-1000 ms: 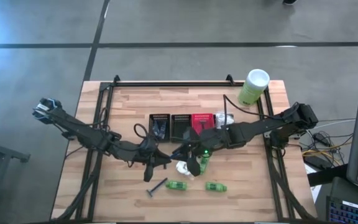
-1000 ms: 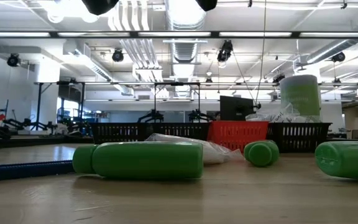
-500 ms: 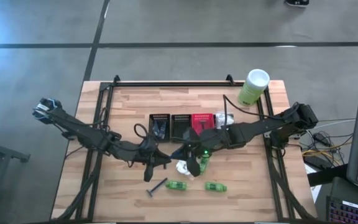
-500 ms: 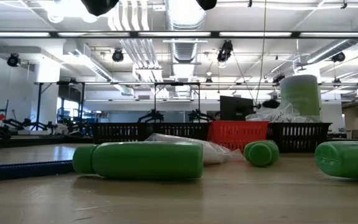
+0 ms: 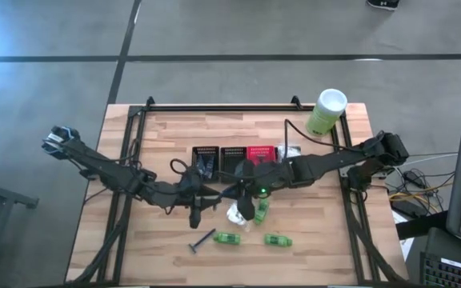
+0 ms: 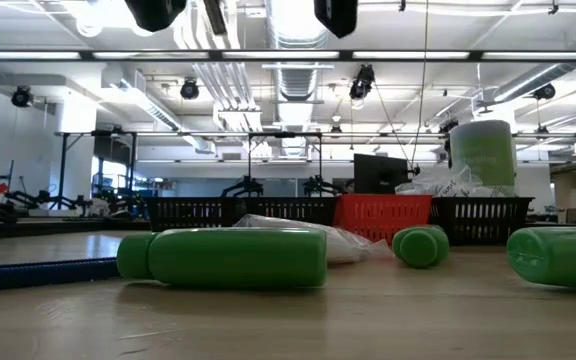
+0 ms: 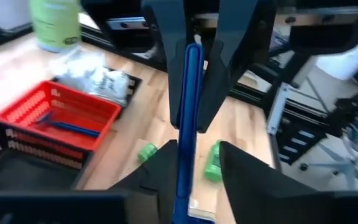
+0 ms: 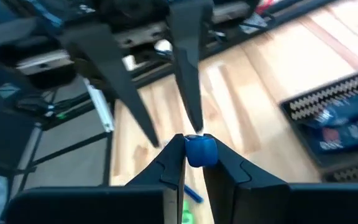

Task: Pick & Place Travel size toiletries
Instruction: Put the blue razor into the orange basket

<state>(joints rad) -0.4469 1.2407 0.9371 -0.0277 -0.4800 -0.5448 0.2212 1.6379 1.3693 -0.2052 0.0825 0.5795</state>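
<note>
the wooden surface [image 5: 166, 136] carries a row of mesh baskets at its middle: a black basket [image 5: 206, 160] at the left end, a second black basket [image 5: 232, 158] beside it, and a red basket [image 5: 260, 152] next, which in the left wrist view holds thin blue sticks. a pale-green canister [image 5: 326, 111] with a white lid stands at the far right corner. the two arms meet above the surface just in front of the baskets. the left hand [image 7: 190, 149] and the right hand [image 8: 193, 163] both have a blue razor stick [image 7: 188, 118] between their fingers, one end each; the right hand is closed on the stick's end, while the left hand's fingers flank the stick with visible gaps on both sides, loosened rather than clamped. below the hands a white packet [image 5: 234, 214] lies on the surface with a green bottle [image 5: 262, 210] just beside it. nearer the front edge lie two more green bottles [image 5: 229, 238] [image 5: 278, 240], and a dark razor stick [image 5: 201, 241] rests left of them.
</note>
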